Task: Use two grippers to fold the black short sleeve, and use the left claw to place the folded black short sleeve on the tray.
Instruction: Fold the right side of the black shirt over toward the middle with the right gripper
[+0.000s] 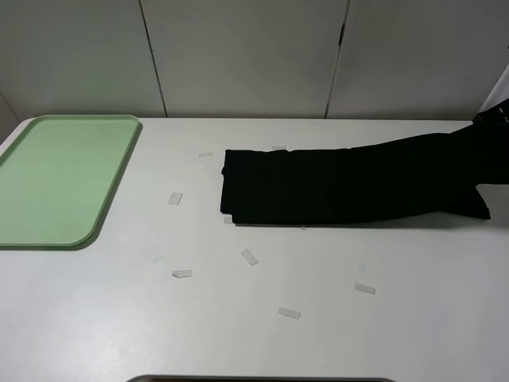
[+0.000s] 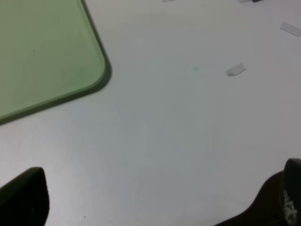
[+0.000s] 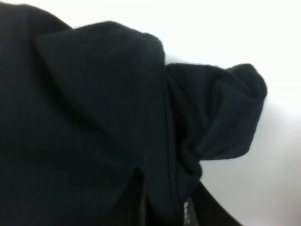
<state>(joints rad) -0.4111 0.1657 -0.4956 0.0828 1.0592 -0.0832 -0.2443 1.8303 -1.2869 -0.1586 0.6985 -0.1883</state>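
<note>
1. The light-green tray point(image 1: 64, 175) lies flat at one end of the white table point(image 1: 111, 326), and every place below is given from it.
2. The black short sleeve point(image 1: 318, 187) is off the tray and well apart from it, folded into a long narrow band that runs straight away from the tray.
3. The band's end nearest the tray lies flat on the table with a squared edge.
4. The end farthest from the tray lifts off the table and rises to the right gripper point(image 1: 499, 113), which shows only at the edge of the high view.
5. In the right wrist view the black cloth point(image 3: 94, 132) bunches in thick folds against that gripper. Its jaws stand narrow, pinched on the fabric.
6. The left claw point(image 2: 160, 193) hangs high and well in front of the tray's rounded corner. Its fingers point(image 2: 26, 200) are spread wide, with only tabletop between them.
7. Small clear tape strips point(image 1: 175, 198) lie scattered on the table, some between the tray and the shirt, others farther from the tray.
</note>
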